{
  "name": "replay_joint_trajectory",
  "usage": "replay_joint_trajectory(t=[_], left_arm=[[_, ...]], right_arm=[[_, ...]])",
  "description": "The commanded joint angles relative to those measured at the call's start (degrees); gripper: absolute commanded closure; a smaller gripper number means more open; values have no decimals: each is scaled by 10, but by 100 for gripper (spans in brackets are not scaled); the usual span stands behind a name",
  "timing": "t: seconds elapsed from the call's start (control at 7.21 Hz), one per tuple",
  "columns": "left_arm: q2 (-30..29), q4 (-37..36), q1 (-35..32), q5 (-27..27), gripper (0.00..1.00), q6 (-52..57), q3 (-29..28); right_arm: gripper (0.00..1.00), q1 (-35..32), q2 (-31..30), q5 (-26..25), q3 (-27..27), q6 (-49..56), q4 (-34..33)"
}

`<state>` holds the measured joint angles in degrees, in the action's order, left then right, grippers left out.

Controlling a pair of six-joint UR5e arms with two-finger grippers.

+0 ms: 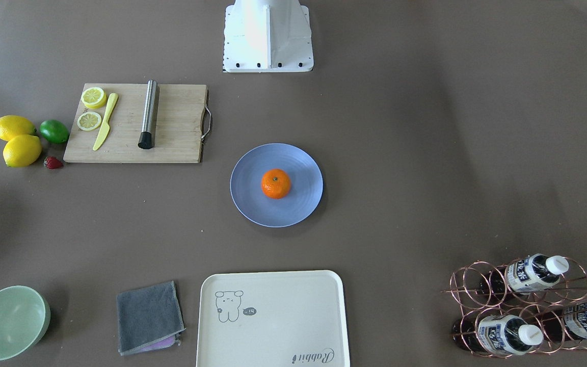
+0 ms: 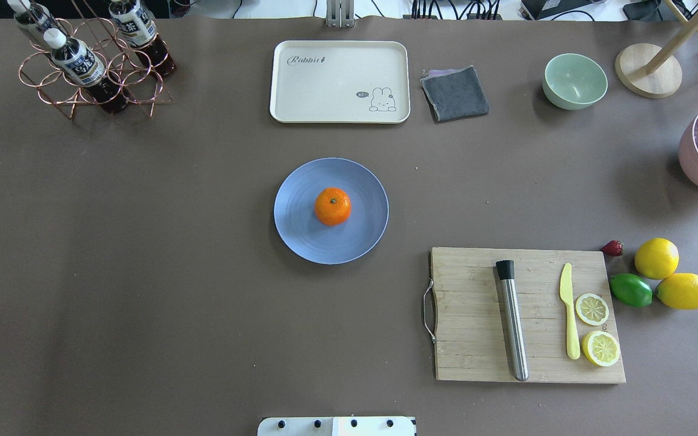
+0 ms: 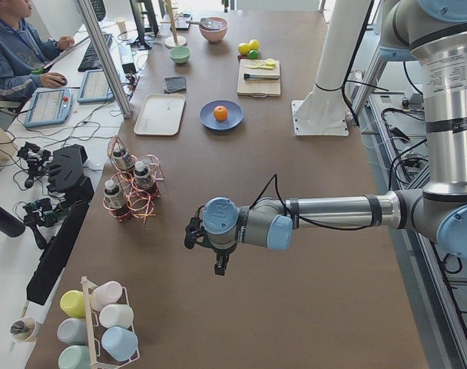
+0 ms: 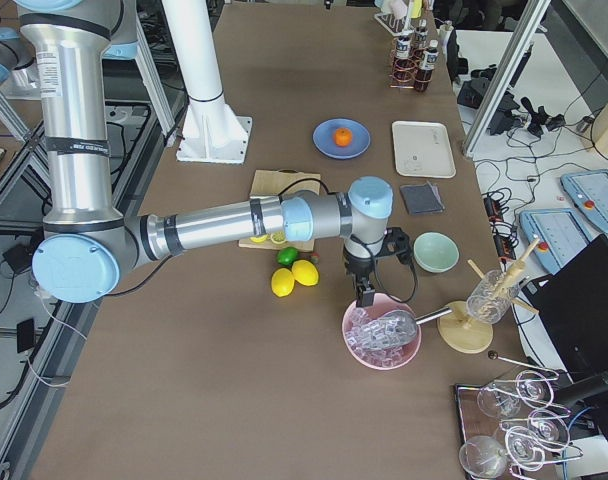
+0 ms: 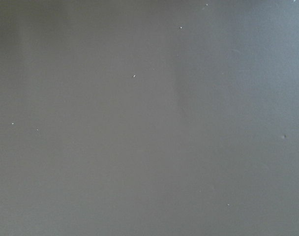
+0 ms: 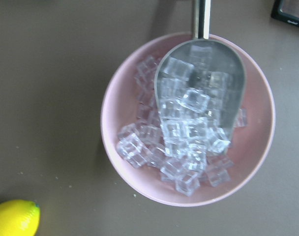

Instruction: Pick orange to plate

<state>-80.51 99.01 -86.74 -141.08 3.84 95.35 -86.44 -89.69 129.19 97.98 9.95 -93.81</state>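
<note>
The orange rests in the middle of the periwinkle-blue plate, near the table's centre; it shows small in both side views. Neither gripper is near it. My left gripper hangs over bare table at the left end, past the bottle rack. My right gripper points down over a pink bowl of ice at the right end. Both show only in the side views, and both are open. No fingers appear in either wrist view.
A wooden board holds a steel rod, a yellow knife and lemon slices. Beside it lie two lemons, a lime and a strawberry. A cream tray, grey cloth, green bowl, copper bottle rack and pink ice bowl with a scoop also stand here.
</note>
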Motion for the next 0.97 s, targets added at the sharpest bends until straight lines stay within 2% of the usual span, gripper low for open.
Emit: replay_joint_trajectory(t=[0.0,0.14,0.28,0.42,0.83], left_arm=[[-17,-63,-40,4,1,64,4],[-17,-63,-40,14,0,64,4],[-21,-62,-40,48,1,64,4],[-20,-60,-40,66,1,61,-2],[-20,-58,-41,67,0,59,9]], right_arm=[[0,-59,-43,0,-40,74,1],[0,-59,-56,-4,-53,68,0],[0,-59,-52,-4,-67,67,0],[0,-59,-50,-3,-61,67,1],[0,-58,-46,2,-63,66,0]])
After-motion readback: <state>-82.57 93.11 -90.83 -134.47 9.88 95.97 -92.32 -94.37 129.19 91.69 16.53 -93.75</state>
